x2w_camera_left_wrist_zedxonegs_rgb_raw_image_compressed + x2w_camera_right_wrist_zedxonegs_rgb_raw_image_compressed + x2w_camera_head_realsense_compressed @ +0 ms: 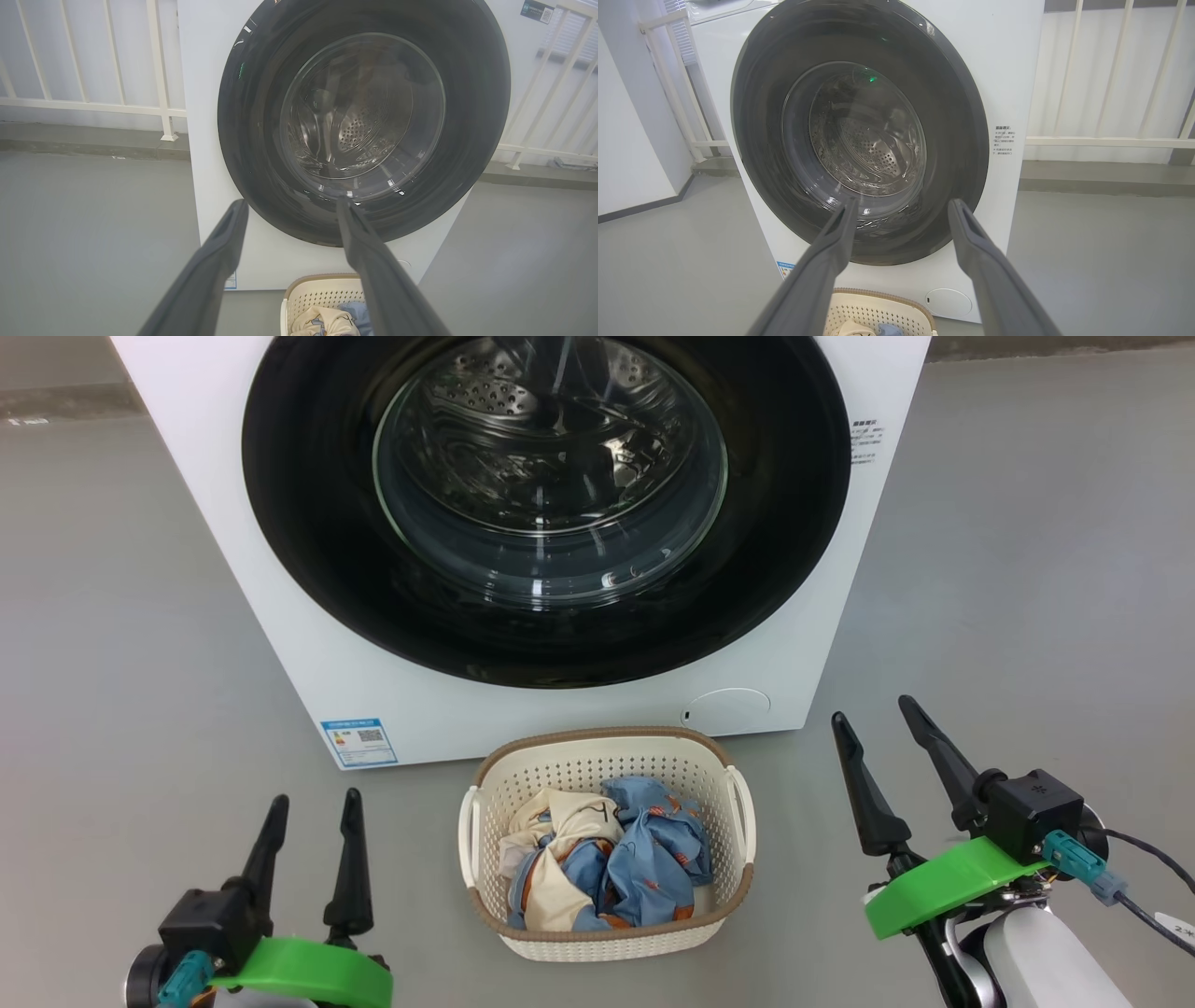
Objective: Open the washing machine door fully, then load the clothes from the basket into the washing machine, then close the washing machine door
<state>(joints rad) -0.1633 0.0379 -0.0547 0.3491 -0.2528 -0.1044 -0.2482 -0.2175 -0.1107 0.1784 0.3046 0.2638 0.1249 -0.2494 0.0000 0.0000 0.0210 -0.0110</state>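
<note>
Standing spread and empty, the jaws of the left gripper point toward 12 o'clock from the head view's 7 o'clock corner. The right gripper, at 4 o'clock, has its jaws equally released, tilted toward 11 o'clock and clasping nothing.

Between them, at 6 o'clock, the basket sits on the grey floor. Its mouth faces upward and its white handles are at 3 and 9 o'clock. It touches neither gripper. The clothes lie crumpled inside it, blue beside cream.

Just beyond, at 12 o'clock, the washing machine faces the robot. The washing machine door lies flat against its front, shut, with the glass bulge aimed at the camera. Being round, it shows no long axis.

The door's top is cut off by the head view's upper edge. The steel drum shows through the glass behind glare. Print at the door's 3 o'clock is too small to read. Both wrist views crop the basket at their bottom edge, partly behind the jaws.
</note>
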